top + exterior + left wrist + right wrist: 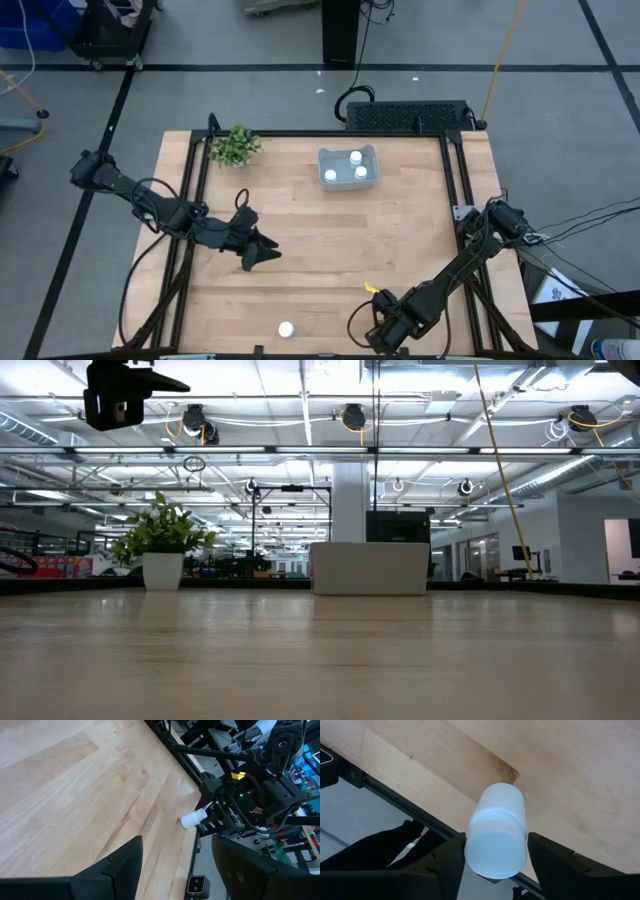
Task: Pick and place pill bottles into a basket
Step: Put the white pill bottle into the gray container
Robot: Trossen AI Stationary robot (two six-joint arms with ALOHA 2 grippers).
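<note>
The pale grey-blue basket stands at the table's far middle with three white pill bottles upright in it. It also shows in the low view. One pill bottle stands alone near the table's near edge. My right gripper is at the near edge, right of that bottle, shut on another pill bottle, which the gripper hides in the high view. My left gripper hovers open and empty left of the table's middle, pointing toward the right arm. My right gripper pinches the pill bottle's round side between its two fingers, at the end nearest the wrist. The rest of the bottle sticks out past the fingertips. In the left wrist view the bottle lies slanted at the table's near edge. Whether it touches the wood I cannot tell.
A small green plant in a white pot stands at the far left corner. A black frame rail runs round the table top. Bare wood lies between the grippers and the basket.
</note>
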